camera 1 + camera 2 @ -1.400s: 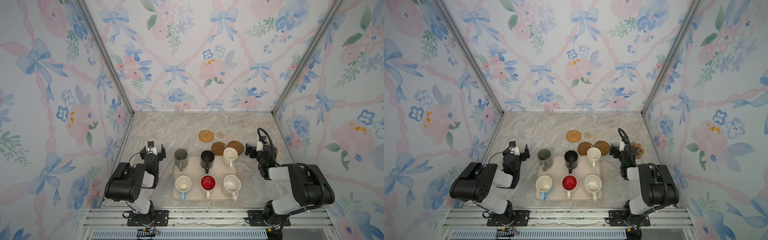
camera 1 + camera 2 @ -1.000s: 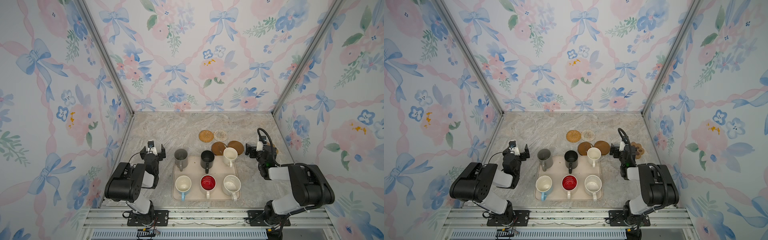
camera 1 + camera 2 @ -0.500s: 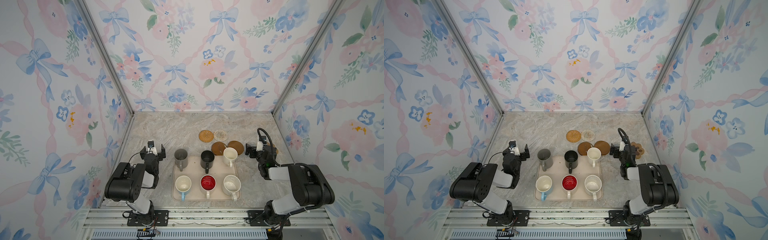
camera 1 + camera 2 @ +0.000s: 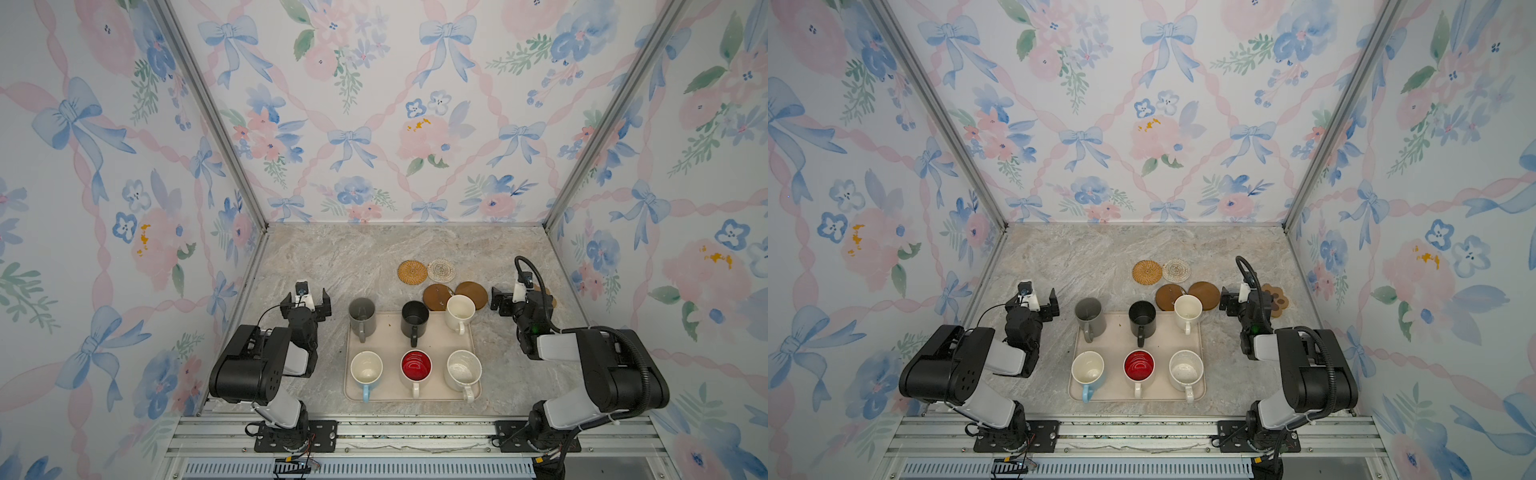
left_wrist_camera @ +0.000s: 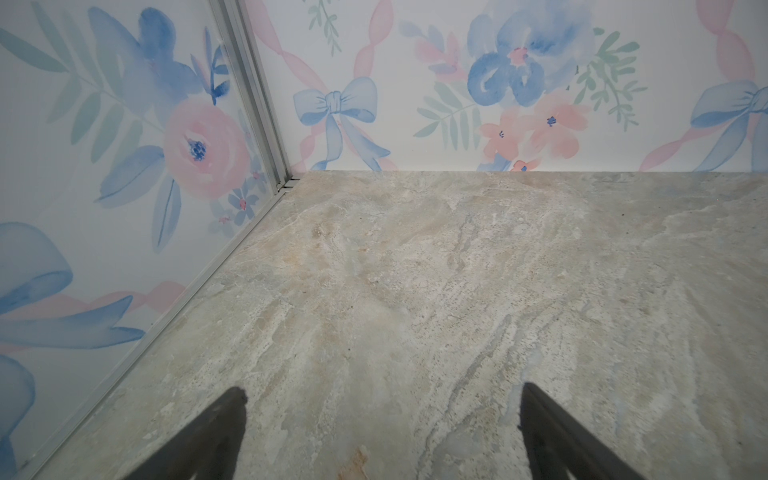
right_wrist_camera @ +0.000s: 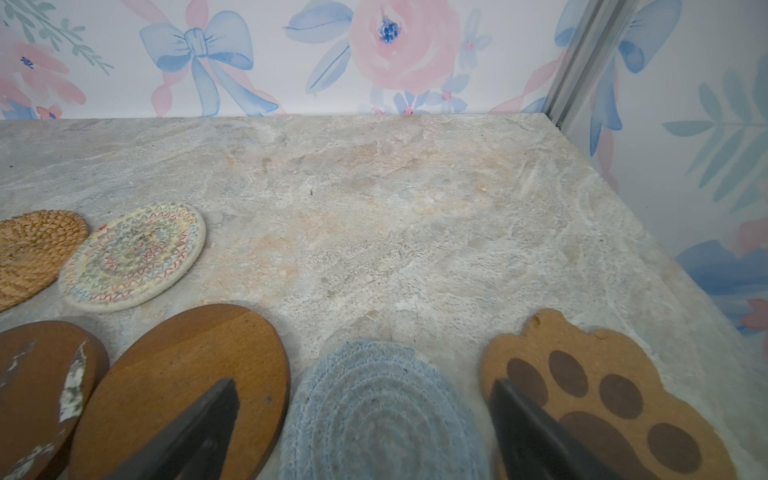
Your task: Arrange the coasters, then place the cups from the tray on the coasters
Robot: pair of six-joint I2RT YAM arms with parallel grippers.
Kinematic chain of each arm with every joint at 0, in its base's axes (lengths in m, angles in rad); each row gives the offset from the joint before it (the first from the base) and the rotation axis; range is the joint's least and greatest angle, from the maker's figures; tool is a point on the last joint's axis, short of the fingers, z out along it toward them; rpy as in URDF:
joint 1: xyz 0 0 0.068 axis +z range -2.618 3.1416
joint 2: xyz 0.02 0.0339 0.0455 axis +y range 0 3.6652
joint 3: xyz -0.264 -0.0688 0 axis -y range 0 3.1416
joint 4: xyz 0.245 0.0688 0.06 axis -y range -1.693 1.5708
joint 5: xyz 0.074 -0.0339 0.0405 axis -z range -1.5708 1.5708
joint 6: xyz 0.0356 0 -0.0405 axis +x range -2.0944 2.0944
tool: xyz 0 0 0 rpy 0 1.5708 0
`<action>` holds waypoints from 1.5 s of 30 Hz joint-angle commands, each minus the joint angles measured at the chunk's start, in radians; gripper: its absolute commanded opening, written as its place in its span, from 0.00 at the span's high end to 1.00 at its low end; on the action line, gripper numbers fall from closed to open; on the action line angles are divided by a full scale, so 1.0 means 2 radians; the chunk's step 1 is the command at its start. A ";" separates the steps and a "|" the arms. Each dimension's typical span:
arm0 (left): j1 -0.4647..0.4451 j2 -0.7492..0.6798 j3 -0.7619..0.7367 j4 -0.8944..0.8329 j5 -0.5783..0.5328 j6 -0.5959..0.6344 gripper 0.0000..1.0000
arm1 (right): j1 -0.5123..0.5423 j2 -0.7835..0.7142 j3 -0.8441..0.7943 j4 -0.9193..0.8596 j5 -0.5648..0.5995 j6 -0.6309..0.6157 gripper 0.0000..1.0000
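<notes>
Both jaws wide and empty: left gripper [image 5: 382, 395] over bare marble tabletop [image 5: 415, 270] beside beige tray [image 4: 436, 345] carrying all six mugs [image 4: 416, 366]; right gripper [image 6: 363, 386] straddles blue-grey coaster [image 6: 374, 419], between brown round coaster [image 6: 183, 365] and paw coaster [image 6: 615, 399].

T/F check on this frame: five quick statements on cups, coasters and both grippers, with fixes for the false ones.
1. All six cups stand on the tray. True.
2. The black cup is in the front row. False: it is back row, middle; the red-inside cup is front middle.
3. The right gripper is shut on the blue coaster. False: it is open, fingers either side of that coaster, holding nothing.
4. The left gripper is open over bare table. True.
5. The paw coaster lies on the tray. False: it is on the table by the right gripper.
</notes>
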 commanded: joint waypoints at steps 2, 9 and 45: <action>-0.003 -0.069 0.042 -0.109 -0.023 -0.005 0.02 | 0.007 -0.023 0.037 -0.059 0.017 -0.003 0.02; 0.003 -0.132 0.068 -0.128 0.032 0.015 0.02 | 0.017 -0.076 0.103 -0.220 0.025 -0.005 0.08; 0.188 0.071 0.117 0.171 0.557 -0.325 0.02 | 0.098 0.162 0.599 -0.660 -0.201 0.118 1.00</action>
